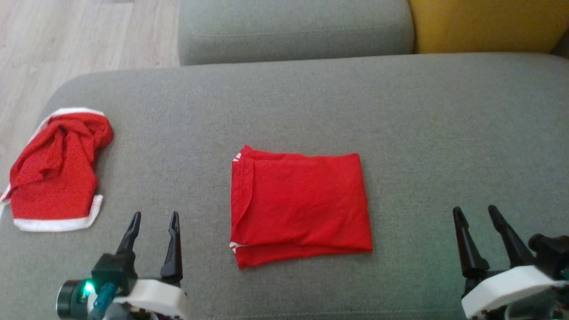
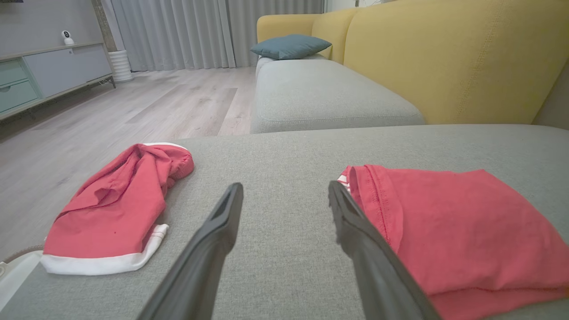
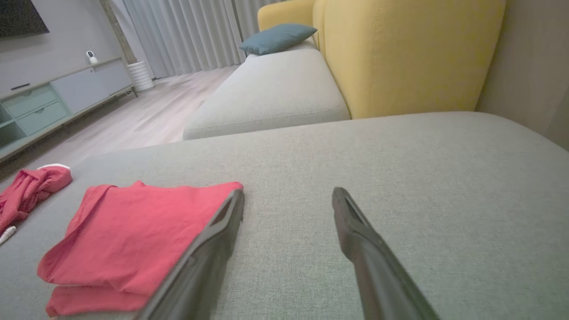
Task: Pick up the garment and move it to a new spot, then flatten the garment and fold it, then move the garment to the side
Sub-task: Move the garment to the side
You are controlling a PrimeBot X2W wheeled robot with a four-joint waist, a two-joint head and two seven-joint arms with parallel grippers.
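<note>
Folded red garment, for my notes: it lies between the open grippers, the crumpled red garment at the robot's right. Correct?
No: in the head view the crumpled red garment lies at the robot's left. The rest, about the folded red garment, holds.

Soft, even indoor light, faint shadows; wrist views bow at edges, the left claw [image 2: 284, 186] blurring near the lens.

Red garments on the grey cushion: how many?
2. The folded garment lies at the middle of the cushion; the crumpled garment, white-trimmed, lies near its left end. Nothing seems hidden.
</note>
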